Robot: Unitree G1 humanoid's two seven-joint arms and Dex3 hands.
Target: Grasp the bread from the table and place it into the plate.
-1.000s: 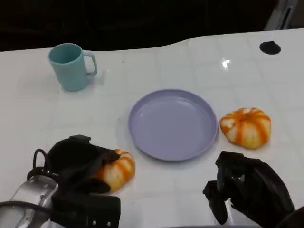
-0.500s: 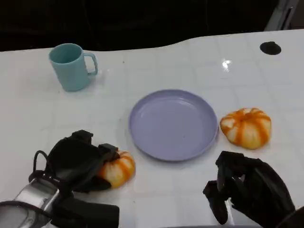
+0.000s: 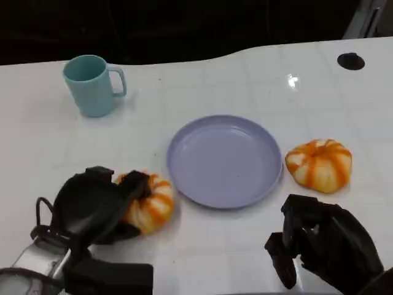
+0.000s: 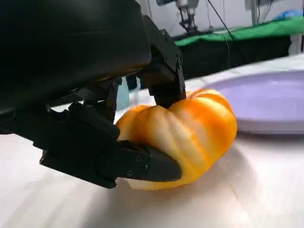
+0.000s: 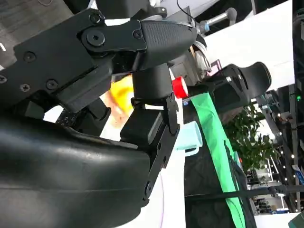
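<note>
The left robot hand (image 3: 92, 206) gripped an orange-striped bread (image 3: 150, 201) on the white table (image 3: 202, 80), fingers (image 4: 137, 164) wrapped over and under it, just beside the near-left rim of the purple plate (image 3: 224, 161). The right robot hand (image 3: 319, 249) hung near the table's front edge, fingers curled in on nothing. A second bread (image 3: 319, 165) lay just right of the plate, and a teal mug (image 3: 92, 85) stood well apart at the far left.

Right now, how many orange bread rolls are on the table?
2. One bread roll lies left of the purple plate, gripped by the left hand. The other bread roll sits untouched just right of the plate. None looks hidden.
</note>
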